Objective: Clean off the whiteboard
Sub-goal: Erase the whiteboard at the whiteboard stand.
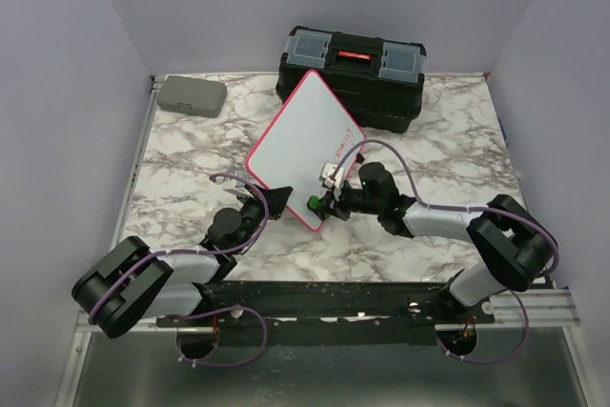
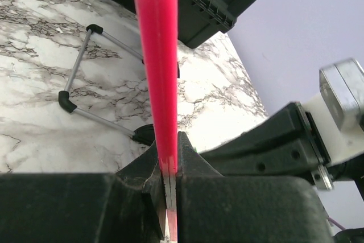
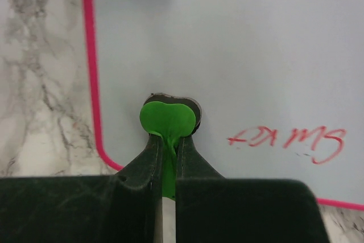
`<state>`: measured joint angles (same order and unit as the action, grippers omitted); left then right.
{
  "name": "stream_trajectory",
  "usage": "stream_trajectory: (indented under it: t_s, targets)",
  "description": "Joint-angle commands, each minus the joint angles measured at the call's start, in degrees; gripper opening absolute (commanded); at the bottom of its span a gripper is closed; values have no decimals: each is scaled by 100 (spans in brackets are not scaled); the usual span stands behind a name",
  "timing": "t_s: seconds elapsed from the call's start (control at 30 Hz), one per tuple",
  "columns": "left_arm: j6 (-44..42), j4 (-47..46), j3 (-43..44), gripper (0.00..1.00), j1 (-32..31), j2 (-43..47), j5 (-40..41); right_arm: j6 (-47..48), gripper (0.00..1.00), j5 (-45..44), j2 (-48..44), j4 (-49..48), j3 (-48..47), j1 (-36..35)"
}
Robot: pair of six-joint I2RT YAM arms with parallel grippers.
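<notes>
Between both grippers, top view: whiteboard (image 1: pixel 303 145), near corner at the fingers, long axis running away toward the toolbox (image 1: pixel 351 69).
Left wrist: left gripper (image 2: pixel 169 160) clenched on the board's red frame (image 2: pixel 156 55).
Right wrist: right gripper (image 3: pixel 169 152) pinches a green eraser (image 3: pixel 168 119) against the board; red writing (image 3: pixel 290 140) just right of its fingers.

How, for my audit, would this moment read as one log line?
left claw: shut on whiteboard frame | right claw: shut on green tool, at whiteboard | red writing: unerased

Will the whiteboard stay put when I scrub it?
Likely not fully: the left gripper pinches the whiteboard at one edge only, so it may pivot. It looks thin and light; hard pressure from the green eraser could flex it.
</notes>
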<state>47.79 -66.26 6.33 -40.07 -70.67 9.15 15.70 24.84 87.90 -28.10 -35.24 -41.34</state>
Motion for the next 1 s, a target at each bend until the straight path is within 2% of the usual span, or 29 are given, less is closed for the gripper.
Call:
stream_trajectory:
  t_s: [0.0, 0.07, 0.13, 0.23, 0.5, 0.6, 0.77, 0.97]
  targets:
    - [153, -517, 208, 0, -42, 72, -370, 212, 1, 785, -99, 287, -11, -298]
    - [154, -506, 220, 0, -43, 85, -372, -52, 1, 522, 7, -40, -97, -302]
    - [139, -452, 233, 0, -39, 106, -387, -260, 1, -183, 121, -464, -176, -281]
    - [125, -442, 235, 0, -37, 124, -409, -244, 1, -660, 318, -993, -291, -114]
    - [101, -291, 220, 0, -40, 260, -405, -197, 1, -972, 675, -2242, 33, 310]
    - [82, -260, 220, 0, -40, 295, -406, -75, 1, -741, 617, -2224, 276, 329]
    - [64, -228, 253, 0, -38, 328, -397, 10, 1, 518, 320, -1638, 648, 224]
    - [90, -287, 263, 0, -40, 253, -407, -196, 1, 694, 278, -1707, 551, -85]
